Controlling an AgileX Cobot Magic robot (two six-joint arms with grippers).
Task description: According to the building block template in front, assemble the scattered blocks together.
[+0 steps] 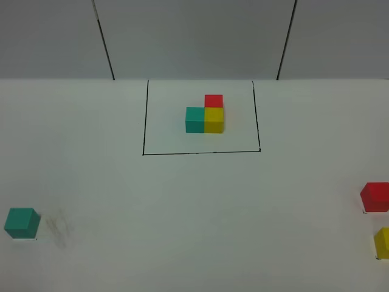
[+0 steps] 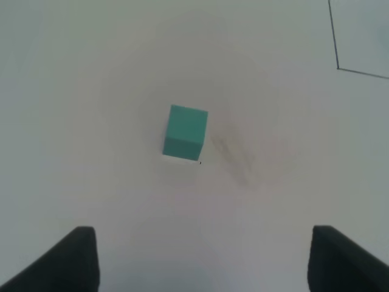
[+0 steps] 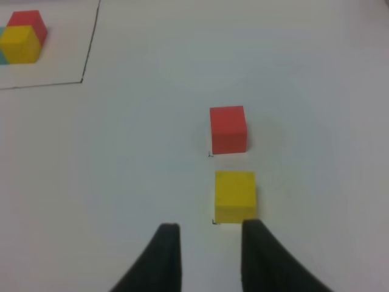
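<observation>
Probably light, rigid and easiest pinched across opposite flat faces, the loose blocks lie well apart from the outlined template: teal cube below the wide-open, empty left gripper, red cube and yellow cube just ahead of the narrowly parted, empty right gripper.

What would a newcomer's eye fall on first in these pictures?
The bright template, a teal, yellow and red L inside a black outline, stands at the far middle of the white table. A loose teal cube sits near left; a red cube and a yellow cube sit near right.
</observation>
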